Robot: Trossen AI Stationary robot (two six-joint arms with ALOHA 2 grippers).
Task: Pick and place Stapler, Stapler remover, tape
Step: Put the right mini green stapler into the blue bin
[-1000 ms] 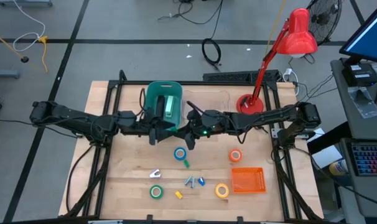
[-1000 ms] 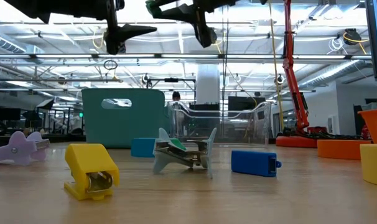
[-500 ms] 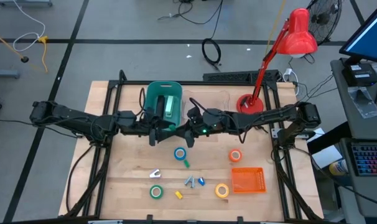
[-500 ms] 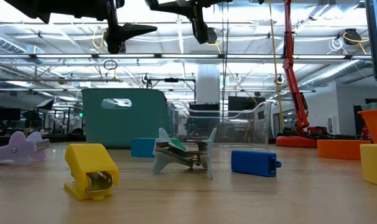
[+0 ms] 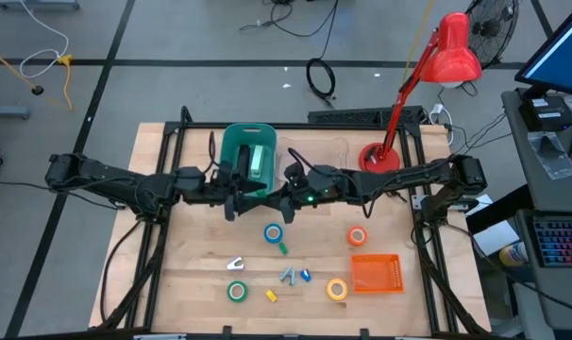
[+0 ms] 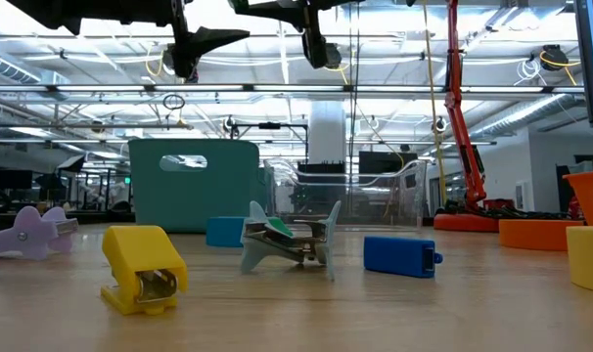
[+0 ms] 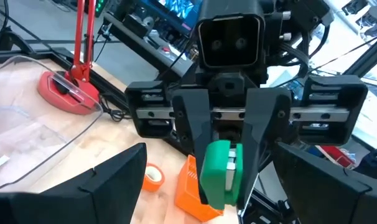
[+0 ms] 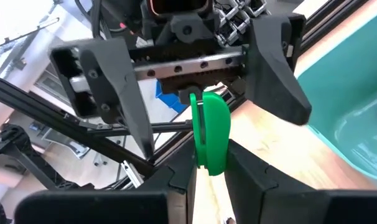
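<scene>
My right gripper [image 5: 286, 198] hangs high over the table's middle, shut on a small green stapler [image 8: 210, 127]. My left gripper [image 5: 237, 196] faces it from the left, open wide and a short way off, touching nothing. In the left wrist view the green stapler [image 7: 221, 173] shows between the right gripper's fingers. On the table lie a blue tape roll [image 5: 274, 233], an orange one [image 5: 358, 236], a green one [image 5: 236, 291] and a yellow one [image 5: 337, 289]. Between them lie small staplers [image 6: 140, 269] and a stapler remover [image 6: 287, 240]. My right gripper pinches the green stapler's near end [image 8: 208, 160] between its two fingers. The fingers lie about level and come from the table's right side. The stapler's rounded end sticks out past the fingertips toward the left gripper, lifted clear high above the table.
A teal bin [image 5: 231, 151] with a pale thing inside stands at the far middle, just behind the two grippers. An orange basket [image 5: 375, 274] sits near right. A red desk lamp [image 5: 380, 156] stands at the far right.
Both grippers have stayed in place over the table's middle and rolled a little about their own pointing lines. The green stapler has turned along with the right gripper.
</scene>
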